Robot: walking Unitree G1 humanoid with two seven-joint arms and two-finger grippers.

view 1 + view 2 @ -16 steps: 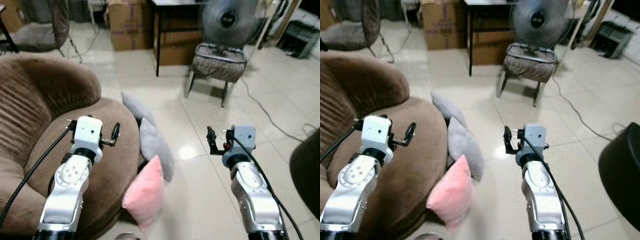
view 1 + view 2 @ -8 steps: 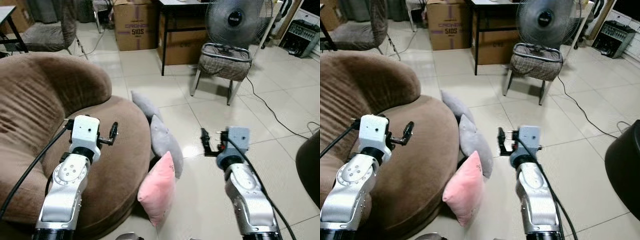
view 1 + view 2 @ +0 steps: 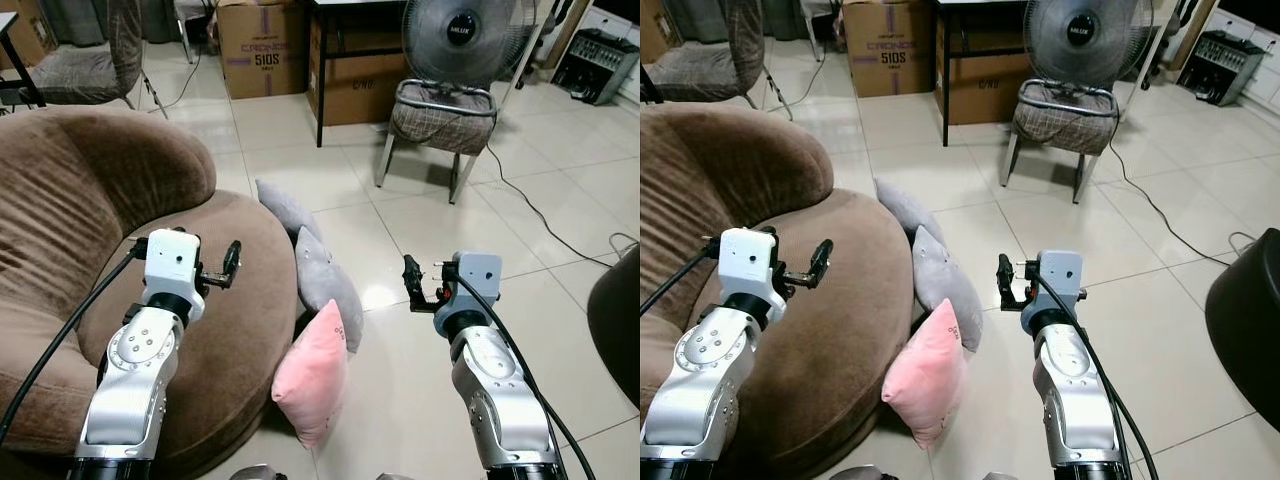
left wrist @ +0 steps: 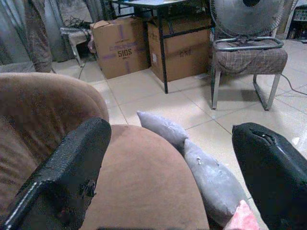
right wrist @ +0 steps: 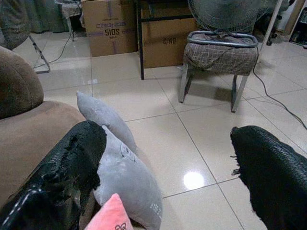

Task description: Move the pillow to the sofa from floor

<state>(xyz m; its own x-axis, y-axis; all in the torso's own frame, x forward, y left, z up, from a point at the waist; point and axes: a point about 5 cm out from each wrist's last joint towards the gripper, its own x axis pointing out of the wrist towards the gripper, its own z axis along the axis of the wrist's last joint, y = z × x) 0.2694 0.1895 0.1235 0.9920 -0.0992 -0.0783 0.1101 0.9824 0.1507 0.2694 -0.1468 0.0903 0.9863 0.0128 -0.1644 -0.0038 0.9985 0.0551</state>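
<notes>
Right now both my tools hang released, holding nothing: left tool [image 3: 232,266] over the brown sofa [image 3: 70,230] at frame left, right tool [image 3: 411,283] above the tiled floor [image 3: 420,225]. Pink pillow [image 3: 312,372] lower centre, leaning on the sofa, grey pillows [image 3: 325,280] behind. Fan [image 3: 462,40] and chair [image 3: 440,115] upper right.

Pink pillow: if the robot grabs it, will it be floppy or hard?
Probably soft and floppy: the pink pillow looks puffy and sags against the brown sofa. It likely weighs little for its size. Standing on its edge on the shiny floor, it may flop over when pushed.
</notes>
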